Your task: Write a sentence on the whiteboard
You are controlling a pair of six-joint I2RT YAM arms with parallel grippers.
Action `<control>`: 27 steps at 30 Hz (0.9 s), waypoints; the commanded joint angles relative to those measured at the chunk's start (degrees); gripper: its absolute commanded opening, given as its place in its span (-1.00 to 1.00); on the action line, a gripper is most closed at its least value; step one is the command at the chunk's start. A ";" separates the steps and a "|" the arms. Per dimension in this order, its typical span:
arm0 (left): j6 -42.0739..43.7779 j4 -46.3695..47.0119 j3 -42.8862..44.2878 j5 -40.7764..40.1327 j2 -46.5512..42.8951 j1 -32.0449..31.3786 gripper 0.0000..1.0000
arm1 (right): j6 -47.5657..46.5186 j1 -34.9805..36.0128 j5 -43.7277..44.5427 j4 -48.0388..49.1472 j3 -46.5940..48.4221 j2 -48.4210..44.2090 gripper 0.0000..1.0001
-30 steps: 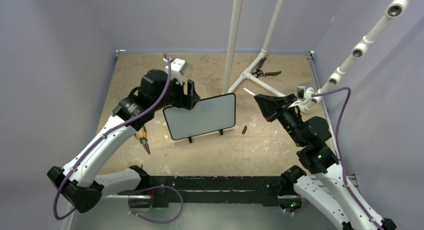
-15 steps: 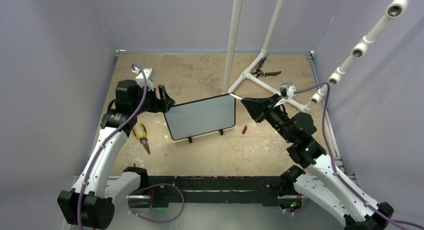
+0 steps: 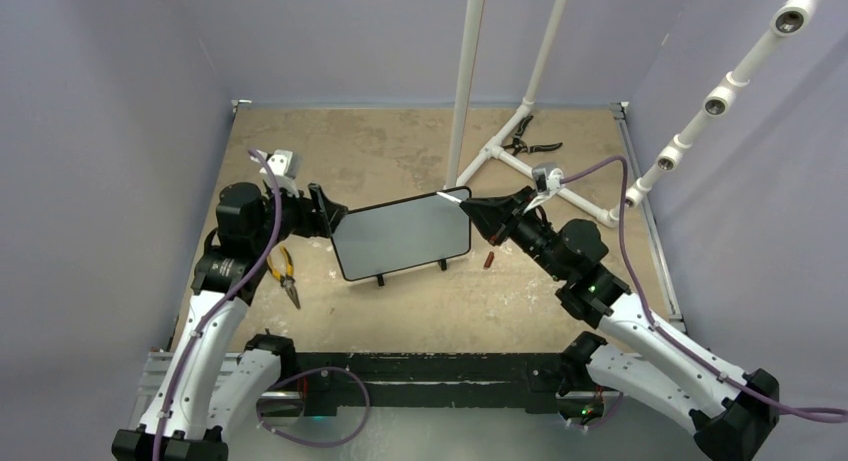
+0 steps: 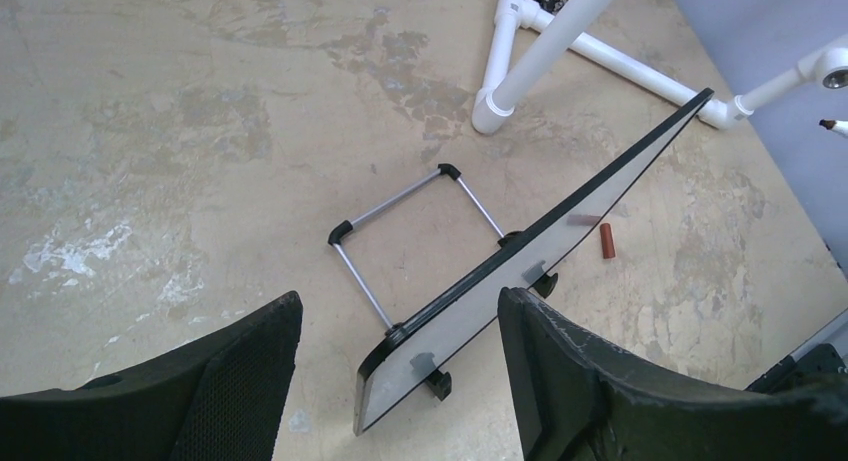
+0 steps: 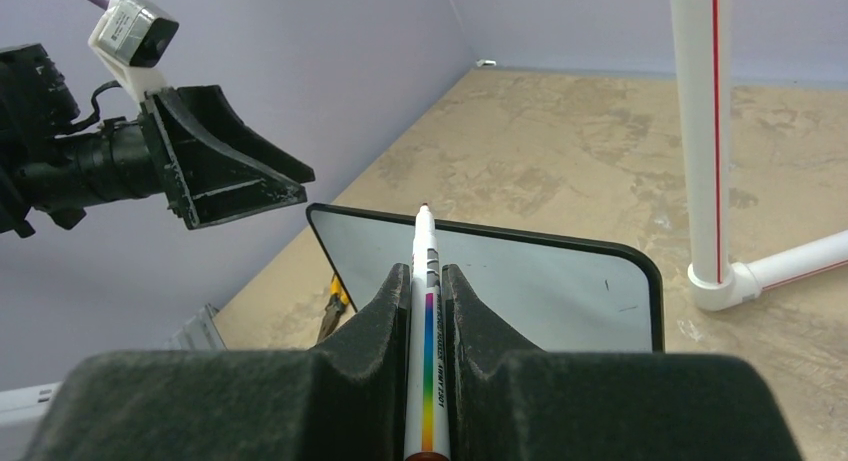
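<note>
My right hand (image 3: 478, 211) is clamped on a marker (image 5: 425, 281) whose tip points at the top edge of the whiteboard (image 3: 402, 236), near its right corner. The whiteboard stands on its feet mid-counter (image 3: 400, 141), long axis running left to right, face toward my bases. My left hand (image 3: 330, 211) gapes wide, holding nothing, just off its left edge.

**Both arms up, tips turned toward each other**

Left arm: climbs from the near-left corner of the counter (image 3: 420, 311), elbow bent, wrist roughly level. The left end effector (image 3: 330, 212) points toward the right edge, its fingers spread wide with nothing between them.

Right arm: reaches from the near-right corner toward mid-counter. The right end effector (image 3: 470, 207) points toward the left edge, its fingers clamped on a marker (image 5: 424, 301).
</note>
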 commanded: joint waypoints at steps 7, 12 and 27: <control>-0.02 5.58 -0.86 5.32 0.44 0.39 0.42 | -2.56 3.39 -1.27 5.60 0.56 1.13 -1.00; 0.12 4.47 -1.91 6.66 0.13 0.39 0.38 | -4.05 8.68 1.67 7.26 1.64 4.21 -1.00; 1.10 2.23 -4.47 0.28 0.77 0.39 0.01 | -5.25 28.36 24.87 17.38 10.81 27.81 -1.00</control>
